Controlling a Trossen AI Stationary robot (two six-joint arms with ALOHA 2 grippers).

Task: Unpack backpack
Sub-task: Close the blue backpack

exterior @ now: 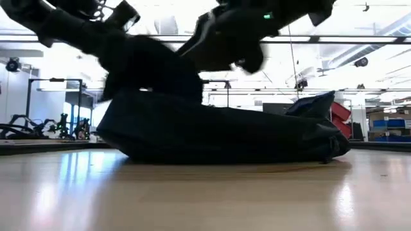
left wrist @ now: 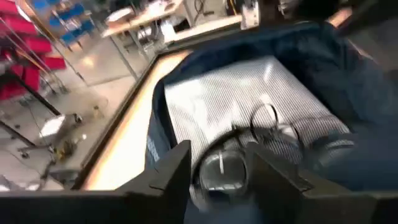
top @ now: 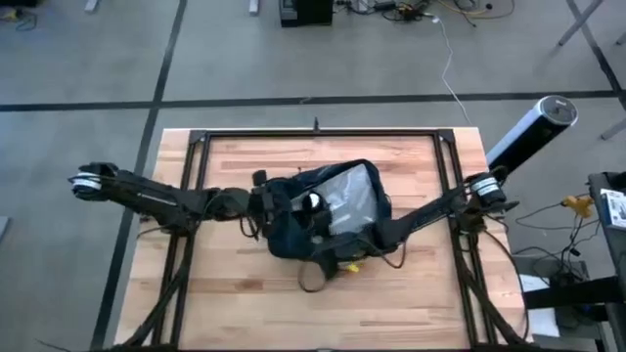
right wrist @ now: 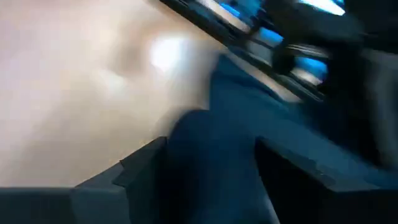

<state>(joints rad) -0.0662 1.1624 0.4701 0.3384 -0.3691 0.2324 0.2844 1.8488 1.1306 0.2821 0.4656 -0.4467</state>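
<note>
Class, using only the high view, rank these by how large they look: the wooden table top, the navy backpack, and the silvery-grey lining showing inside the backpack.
1. Wooden table top, largest.
2. Navy backpack, lying near the table's middle.
3. Silvery-grey lining, a patch within the backpack's opening, smallest.

The high view looks straight down from well above, taking in the whole bench (top: 245,293) with the backpack (top: 293,230) at its middle. The low view sits at bench-top height, level and close, so the same backpack (exterior: 218,131) spans its middle with the room behind. Each wrist view looks out very near between its own fingers (left wrist: 171,177) at that bag's fabric (right wrist: 217,143).
</note>
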